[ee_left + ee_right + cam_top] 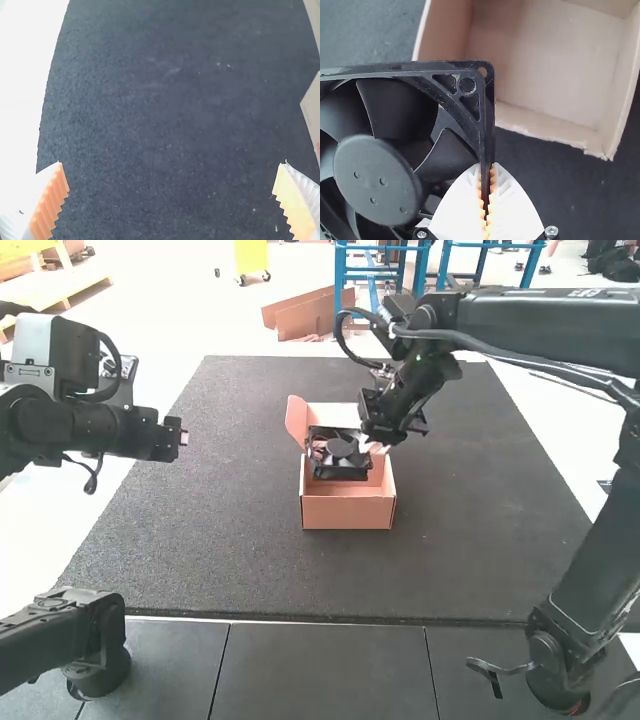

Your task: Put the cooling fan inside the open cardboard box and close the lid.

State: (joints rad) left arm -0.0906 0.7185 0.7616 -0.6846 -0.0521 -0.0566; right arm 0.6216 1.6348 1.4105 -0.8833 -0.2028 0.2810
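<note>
right hand (486, 200) pinches fan (395, 165) rim above box (545, 65) | left hand (178, 437) splayed, hovering aside

- A black mat (250, 540) lay flat over most of the work surface, with a rough, grainy texture.
- A pale surface (50, 540) bordered the mat on the left, and a similar pale strip ran along its right edge.
- Dark smooth panels (320, 670) ran along the mat's near edge, with thin seams between them.
- In the left wrist view, tiny pale specks were scattered over the mat's grain, and a white margin lay beside it.
- The light was bright and even, and shadows on the mat were soft.
- The pale surface was washed out to near white.
</note>
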